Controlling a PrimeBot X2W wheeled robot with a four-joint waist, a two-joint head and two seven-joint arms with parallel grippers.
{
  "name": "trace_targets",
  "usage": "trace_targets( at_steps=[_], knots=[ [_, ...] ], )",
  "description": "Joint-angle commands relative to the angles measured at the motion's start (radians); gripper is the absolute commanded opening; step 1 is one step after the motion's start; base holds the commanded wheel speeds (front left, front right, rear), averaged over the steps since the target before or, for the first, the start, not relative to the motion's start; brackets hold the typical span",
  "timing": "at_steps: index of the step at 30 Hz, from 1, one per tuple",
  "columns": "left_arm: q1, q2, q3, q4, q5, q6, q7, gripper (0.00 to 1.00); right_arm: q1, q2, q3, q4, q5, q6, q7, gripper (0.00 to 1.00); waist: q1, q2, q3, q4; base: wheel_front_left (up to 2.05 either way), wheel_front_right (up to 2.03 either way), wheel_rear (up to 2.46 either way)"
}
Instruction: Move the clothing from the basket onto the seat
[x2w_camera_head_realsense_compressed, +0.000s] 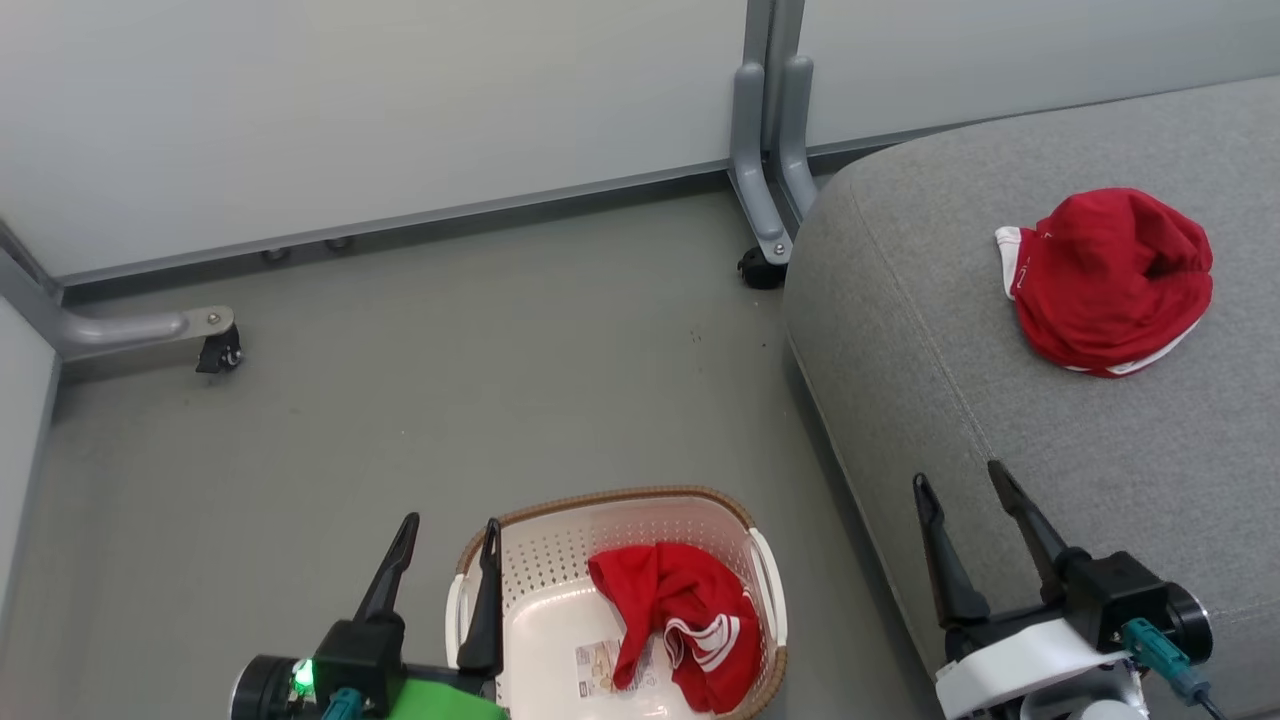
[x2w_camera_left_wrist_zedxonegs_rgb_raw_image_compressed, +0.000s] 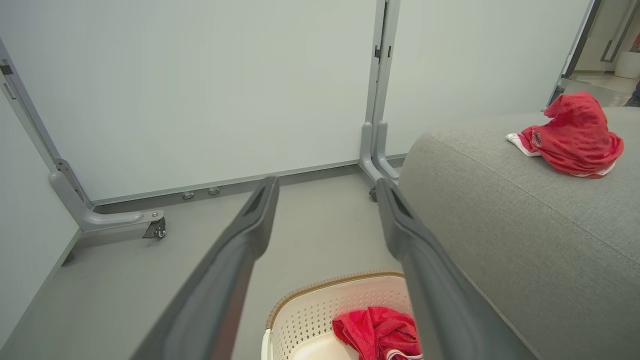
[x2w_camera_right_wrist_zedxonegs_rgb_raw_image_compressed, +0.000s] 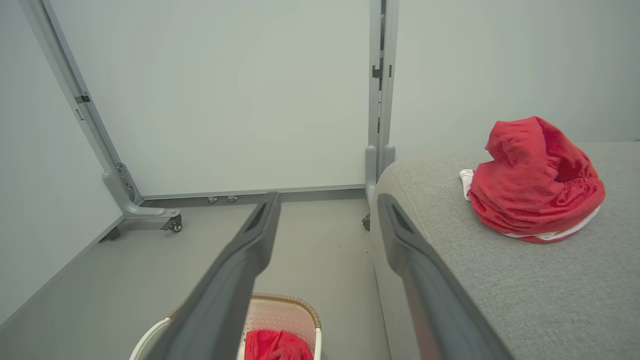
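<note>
**A:** Which way does the red garment (x2w_camera_head_realsense_compressed: 680, 620) lie?

**B:** It is crumpled. In the head view its long axis slants from upper left to lower right, and the white stripes sit at the lower right end. It lies in the right half of the basket (x2w_camera_head_realsense_compressed: 620, 498), against the right wall, and partly covers the label (x2w_camera_head_realsense_compressed: 598, 668) on the floor of the basket.

**A:** And the basket's own long axis?

**B:** It runs from left to right in the head view, though the bottom edge of the picture cuts the basket off. It is cream-white and perforated, with a brown woven-look rim and a handle on each side.

**A:** Where is the second red garment (x2w_camera_head_realsense_compressed: 1110, 280)?

**B:** It is heaped on the seat (x2w_camera_head_realsense_compressed: 950, 380), well apart from the basket. White trim shows at its left edge and along its lower right edge.

**A:** What about the surroundings?

**B:** The basket stands on a grey floor (x2w_camera_head_realsense_compressed: 400, 400), just beside the rounded corner of the light grey woven seat. Pale partition panels (x2w_camera_head_realsense_compressed: 400, 100) close off the back. They rest on grey feet with black castors (x2w_camera_head_realsense_compressed: 218, 352).

**A:** And the grippers?

**B:** The left gripper (x2w_camera_head_realsense_compressed: 450, 522) is at the left rim of the basket, and the right gripper (x2w_camera_head_realsense_compressed: 957, 473) is over the near part of the seat. Each has its fingers spread wide and holds nothing.
</note>
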Motion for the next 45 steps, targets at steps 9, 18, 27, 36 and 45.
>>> trace_targets(
  at_steps=[9,18,27,36,45],
  knots=[
    [-0.262,0.002,-0.091,0.147,0.014,-0.08,0.001,1.0,-0.131,0.0,-0.105,-0.076,-0.017,-0.002,-0.003,1.0,0.0,0.0,0.273,-0.049,0.0,0.0,0.0],
    [-0.542,0.003,-0.238,0.388,0.044,-0.128,0.001,1.0,-0.294,-0.002,-0.175,-0.158,-0.023,-0.002,-0.003,1.0,0.0,0.0,0.516,-0.087,0.0,0.0,0.0],
    [-0.773,0.004,-0.499,0.61,-0.109,-0.129,0.001,1.0,-0.397,-0.002,-0.202,-0.244,-0.024,-0.002,-0.003,1.0,0.0,0.0,0.703,-0.093,0.0,0.0,0.0],
    [-0.974,0.003,-0.725,0.798,-0.26,-0.129,0.003,1.0,-0.445,-0.005,-0.173,-0.27,-0.03,-0.002,-0.003,1.0,0.0,0.0,0.84,-0.102,0.0,0.0,0.0],
    [-1.1,0.004,-0.895,0.937,-0.367,-0.129,0.047,1.0,-0.464,0.006,-0.154,-0.285,-0.022,-0.002,-0.003,1.0,0.0,0.0,0.919,-0.134,0.0,0.0,0.0]
  ],
)
